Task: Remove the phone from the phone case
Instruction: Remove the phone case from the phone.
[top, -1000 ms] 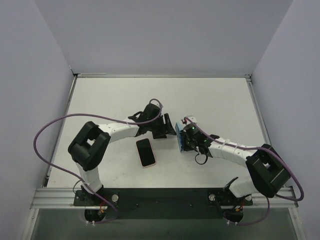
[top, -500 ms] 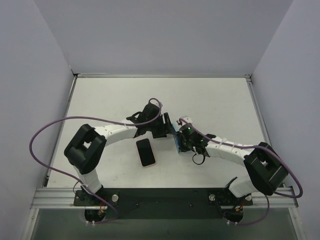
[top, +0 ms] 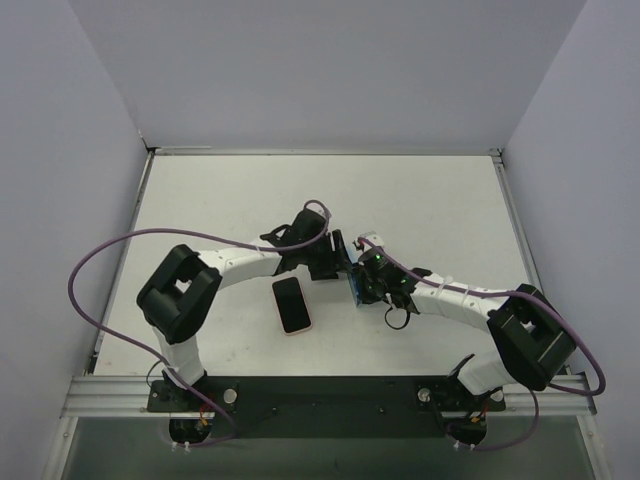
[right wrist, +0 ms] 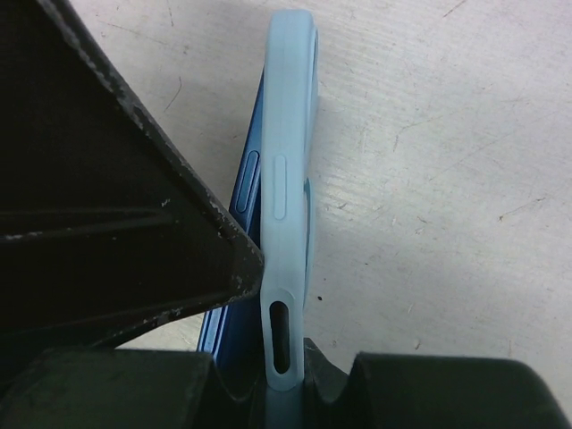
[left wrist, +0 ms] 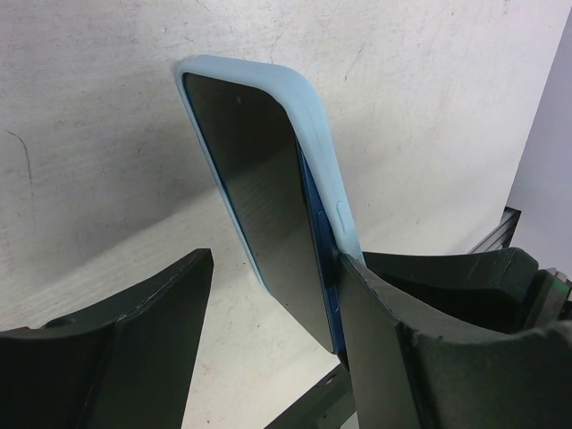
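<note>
A blue phone (left wrist: 259,214) with a dark screen sits in a light blue case (left wrist: 313,134), held on edge above the table. My right gripper (top: 362,284) is shut on its lower end; in the right wrist view (right wrist: 286,380) the case (right wrist: 288,134) runs straight up from the jaws, with the phone's blue edge (right wrist: 246,188) standing a little off it on the left. My left gripper (top: 337,258) is open, one finger on each side of the phone (left wrist: 273,259). Its right finger (left wrist: 420,349) touches the case edge, and the left finger (left wrist: 134,349) stands clear.
A second phone with a pink rim (top: 291,305) lies flat on the white table (top: 220,200), near and left of the two grippers. Grey walls enclose the table on three sides. Purple cables loop beside both arms.
My left gripper has moved a little right, closer around the held phone. My right gripper has shifted slightly left with the phone and case still in it.
</note>
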